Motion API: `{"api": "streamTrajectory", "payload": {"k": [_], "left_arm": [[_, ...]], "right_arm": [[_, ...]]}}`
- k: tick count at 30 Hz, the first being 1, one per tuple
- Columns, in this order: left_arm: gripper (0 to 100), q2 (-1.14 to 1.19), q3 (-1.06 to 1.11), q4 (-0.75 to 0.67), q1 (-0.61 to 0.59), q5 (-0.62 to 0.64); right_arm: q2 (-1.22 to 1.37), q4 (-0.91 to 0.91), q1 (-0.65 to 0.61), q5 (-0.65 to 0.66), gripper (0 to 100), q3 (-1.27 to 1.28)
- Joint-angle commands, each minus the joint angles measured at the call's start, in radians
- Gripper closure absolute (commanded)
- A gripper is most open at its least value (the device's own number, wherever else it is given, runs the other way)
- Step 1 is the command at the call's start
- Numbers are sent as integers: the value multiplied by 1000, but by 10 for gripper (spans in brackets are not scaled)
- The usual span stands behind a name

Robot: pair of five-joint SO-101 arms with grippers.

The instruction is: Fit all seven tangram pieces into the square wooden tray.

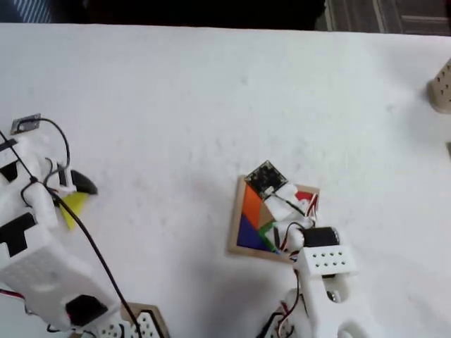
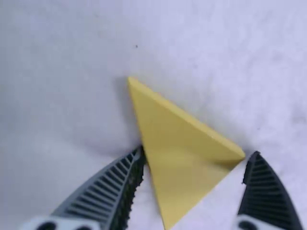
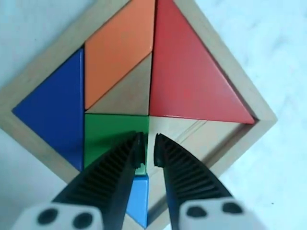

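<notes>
A yellow triangle (image 2: 184, 153) lies flat on the white table, at the left (image 1: 74, 205) in the high view. My left gripper (image 2: 192, 191) is open and straddles it, one finger (image 2: 120, 187) touching its edge and the other beside its corner. The square wooden tray (image 1: 236, 220) sits right of centre. It holds a dark blue triangle (image 3: 53, 112), an orange piece (image 3: 120, 52), a red triangle (image 3: 187, 72), a plain wood triangle (image 3: 127, 98), a green square (image 3: 108, 134) and a light blue piece (image 3: 139, 196). A triangular gap (image 3: 196, 136) is bare. My right gripper (image 3: 147, 149) is shut, empty, over the green square's edge.
A pale perforated block (image 1: 440, 88) stands at the right edge of the table. Another wooden perforated part (image 1: 144, 320) lies at the front by the left arm's base. Black cables (image 1: 84, 239) trail along the left arm. Wide bare table lies between the arms.
</notes>
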Motion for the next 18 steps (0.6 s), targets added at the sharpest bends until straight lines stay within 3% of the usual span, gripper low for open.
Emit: {"api": "streamTrajectory", "payload": {"k": [1,6,11,18], "left_arm": [[664,-87,-2,54,-15,-5],[621,-202,-2,115,-8,0],[534,-226,-2,201,31,100],[567,-117,-11,100,47,167]], "right_arm": [[-25,-8,-18,9,954,-5],[-25,-8,-18,9,954,-5],[-25,-8,-18,11,954,-3],[-25,-7,-16,11,954,-3]]}}
